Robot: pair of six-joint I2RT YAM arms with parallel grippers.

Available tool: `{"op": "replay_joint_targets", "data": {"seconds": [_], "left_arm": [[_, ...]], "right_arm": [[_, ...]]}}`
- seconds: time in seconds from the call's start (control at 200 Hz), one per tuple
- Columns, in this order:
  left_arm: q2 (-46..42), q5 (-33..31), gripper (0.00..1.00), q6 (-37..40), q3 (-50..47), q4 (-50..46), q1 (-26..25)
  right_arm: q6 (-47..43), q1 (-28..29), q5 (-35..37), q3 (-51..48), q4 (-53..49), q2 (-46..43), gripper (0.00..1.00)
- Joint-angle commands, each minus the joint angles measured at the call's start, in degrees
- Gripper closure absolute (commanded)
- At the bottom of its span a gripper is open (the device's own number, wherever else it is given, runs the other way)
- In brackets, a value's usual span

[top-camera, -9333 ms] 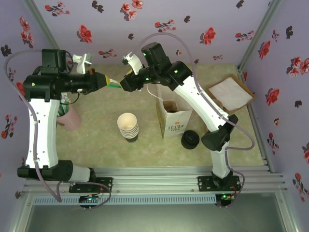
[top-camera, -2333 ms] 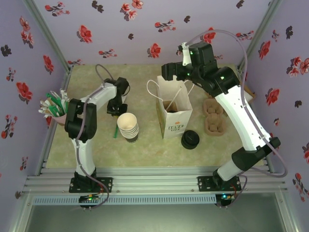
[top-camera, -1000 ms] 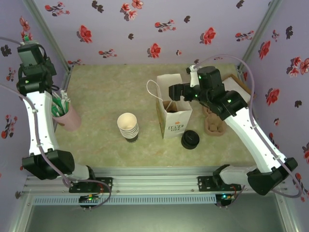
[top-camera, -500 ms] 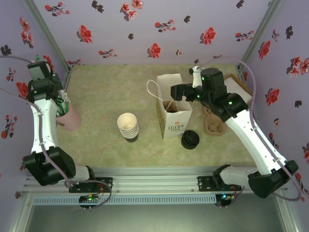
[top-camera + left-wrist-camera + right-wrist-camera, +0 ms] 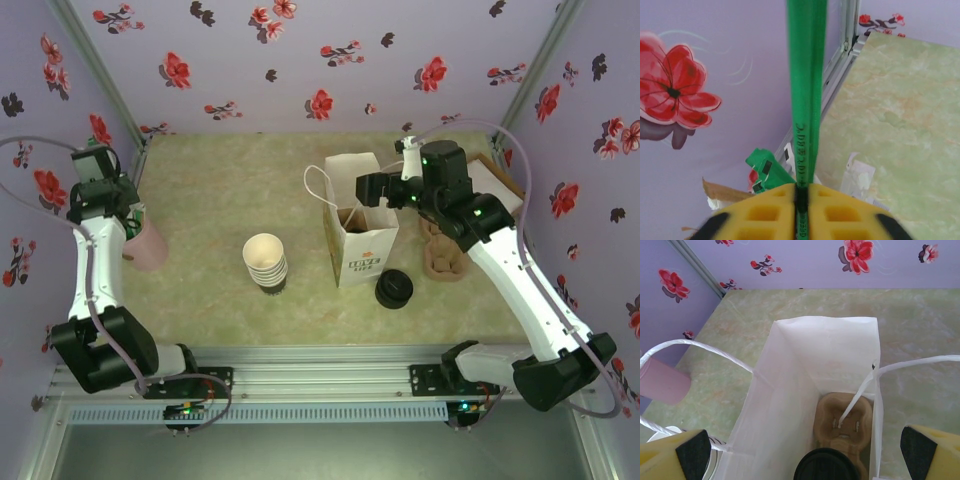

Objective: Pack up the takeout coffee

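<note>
Black plastic and round, the lid is all that shows of the takeout coffee (image 5: 822, 467). It sits deep inside the tall white paper bag (image 5: 830, 350), directly below the right gripper (image 5: 810, 452) and between its two fingers. The cup's body is hidden. The coffee rests at the near end of a brown moulded-pulp cup carrier (image 5: 842, 422) lying on the bag's floor. The right gripper hovers over the bag's open mouth with its yellow fingers (image 5: 692, 455) spread wide and nothing between them. The bag's white string handles arch to either side of it.

On the table just beside the bag, on the right gripper's near side, stands a stack of loose black lids (image 5: 394, 289). A second brown pulp carrier (image 5: 441, 250) lies under the right arm. A stack of lidless cream paper cups (image 5: 265, 262) stands beyond the bag towards the left arm.

Well apart, the left gripper (image 5: 801, 192) pinches a long flat green plastic stick (image 5: 806, 75) between its yellow pads, just above a pink cup (image 5: 147, 245).
</note>
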Motion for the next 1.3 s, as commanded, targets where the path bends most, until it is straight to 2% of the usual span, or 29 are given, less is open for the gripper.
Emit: {"op": "replay_joint_targets", "data": {"seconds": [0.0,0.18,0.315,0.46,0.615,0.92,1.075,1.295], "left_arm": [[-2.5,-1.7,0.74,-2.3,-0.3,0.6,0.4],[-4.2,-0.3,0.52,-4.1,1.5,-2.0,0.4],[-5.1,0.6,0.40,-5.1,3.8,-4.5,0.4],[-5.5,4.4,0.25,-7.6,8.9,-9.3,0.3],[-6.7,6.8,0.01,-9.2,14.8,-14.2,-3.9],[-1.8,9.8,0.01,-12.2,25.4,-24.7,-19.3],[2.9,11.0,0.01,-13.1,27.7,-26.4,-28.7],[7.6,15.1,0.01,-15.1,26.6,-24.1,-35.7]], "right_arm": [[1.0,-0.4,-1.2,0.2,1.5,-0.7,0.01],[0.9,-0.5,-1.1,0.7,1.2,-0.7,0.01],[1.2,-0.5,-1.1,1.0,1.0,-0.5,0.01],[1.4,-0.5,-0.5,1.7,0.1,-0.3,0.01],[-0.5,-0.6,3.0,6.0,-4.6,-0.1,0.01],[-1.0,-3.3,9.3,18.7,-14.9,2.0,0.01],[1.8,-10.1,9.8,21.5,-18.7,3.6,0.01],[6.5,-21.8,8.3,16.7,-21.3,3.8,0.01]]}}
